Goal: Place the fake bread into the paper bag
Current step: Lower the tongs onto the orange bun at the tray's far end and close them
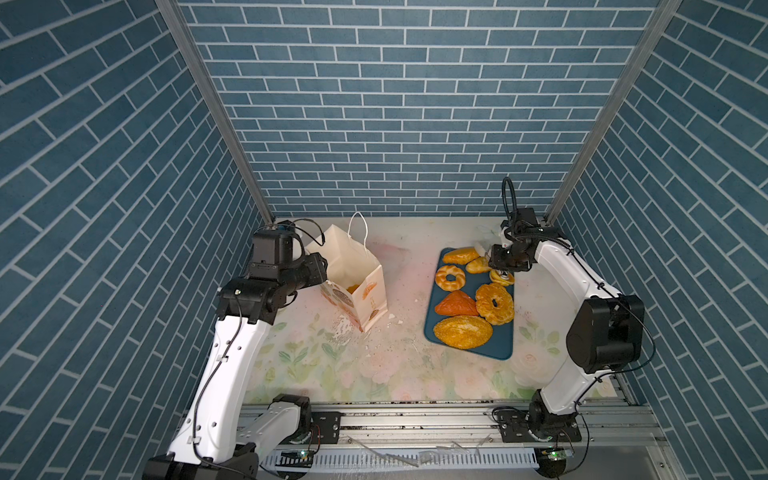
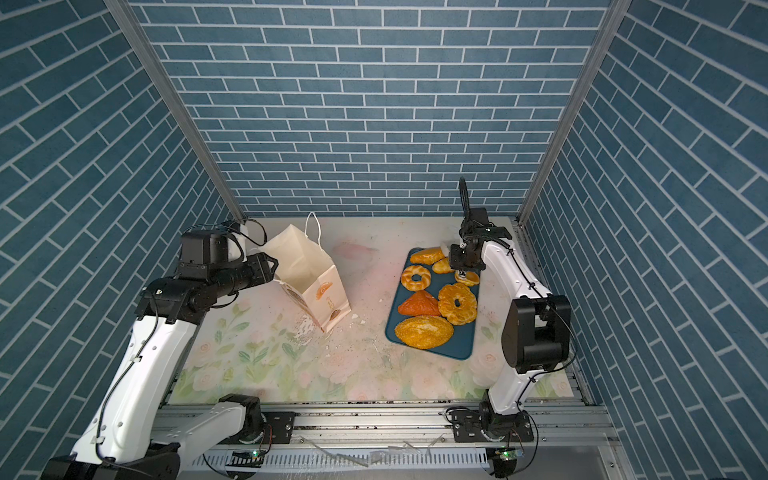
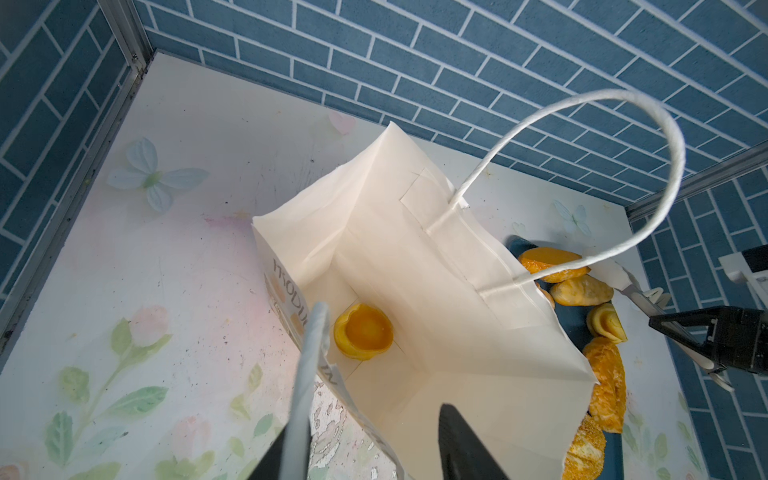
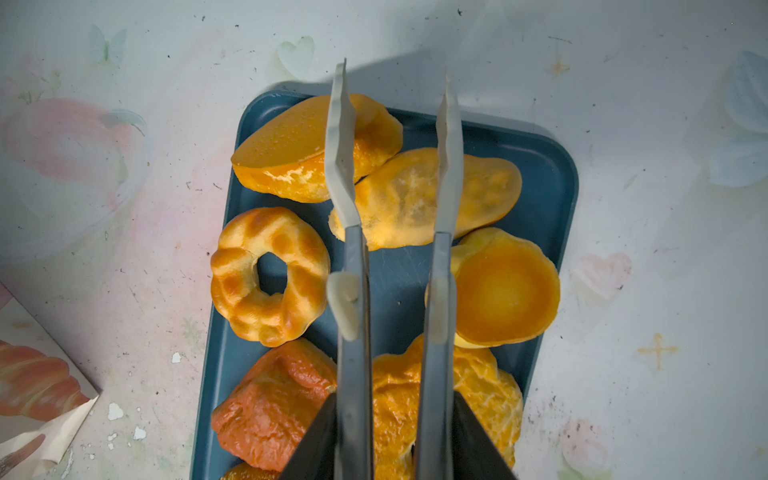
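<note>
Lower right in a top view: grainy seeded oval loaf [image 1: 462,331] at the near end of a smooth dark blue tray [image 1: 496,351]. Behind it, glossy reddish triangle [image 1: 456,304] beside a crinkled ring [image 1: 494,303]. Left of centre, matte cream paper bag [image 1: 365,299] upright, hollow cup-shaped bun [image 3: 363,331] on its floor. Left gripper [image 3: 365,424] parted, near rim between the jaws. Farthest, right gripper [image 4: 392,397] clamped on steel tongs [image 4: 353,270], pale tips apart over a flat oval bun [image 4: 399,199].

The cream paper bag [image 1: 371,299] stands open at the table's left, leaning, with bread pictures on its sides. One small bun [image 3: 363,331] lies on its bottom. Seven glossy breads lie on the tray [image 1: 496,352]: a small ring [image 1: 449,277], a big ring [image 1: 494,303], a reddish triangle [image 1: 456,304], a seeded loaf [image 1: 462,331] nearest, and three buns [image 1: 459,255] at the far end.
</note>
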Controlling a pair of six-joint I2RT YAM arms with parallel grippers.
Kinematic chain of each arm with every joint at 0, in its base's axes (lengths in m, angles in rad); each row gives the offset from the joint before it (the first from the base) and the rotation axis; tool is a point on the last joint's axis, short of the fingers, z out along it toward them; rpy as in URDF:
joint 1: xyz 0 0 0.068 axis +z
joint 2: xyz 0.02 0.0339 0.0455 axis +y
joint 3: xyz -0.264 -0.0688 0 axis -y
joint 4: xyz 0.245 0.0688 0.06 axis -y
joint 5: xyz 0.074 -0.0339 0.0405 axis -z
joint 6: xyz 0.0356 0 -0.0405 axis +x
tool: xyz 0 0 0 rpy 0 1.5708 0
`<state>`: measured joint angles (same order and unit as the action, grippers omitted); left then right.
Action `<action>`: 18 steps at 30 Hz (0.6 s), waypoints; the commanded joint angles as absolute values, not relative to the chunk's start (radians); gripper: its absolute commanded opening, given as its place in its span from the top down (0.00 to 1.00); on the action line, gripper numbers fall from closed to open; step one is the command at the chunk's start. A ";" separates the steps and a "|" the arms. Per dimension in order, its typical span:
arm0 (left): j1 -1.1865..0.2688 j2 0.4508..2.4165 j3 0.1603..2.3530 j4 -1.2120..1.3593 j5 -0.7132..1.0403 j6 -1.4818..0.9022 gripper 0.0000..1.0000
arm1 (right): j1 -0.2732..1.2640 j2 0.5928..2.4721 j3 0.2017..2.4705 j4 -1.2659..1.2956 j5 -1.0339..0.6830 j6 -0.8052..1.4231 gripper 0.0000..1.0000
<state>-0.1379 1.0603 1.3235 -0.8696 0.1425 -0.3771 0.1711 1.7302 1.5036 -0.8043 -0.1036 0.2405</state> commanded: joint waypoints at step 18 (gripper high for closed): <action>-0.143 1.051 1.340 -0.885 0.128 -0.374 0.48 | 0.171 1.762 1.508 -0.742 -0.200 0.318 0.57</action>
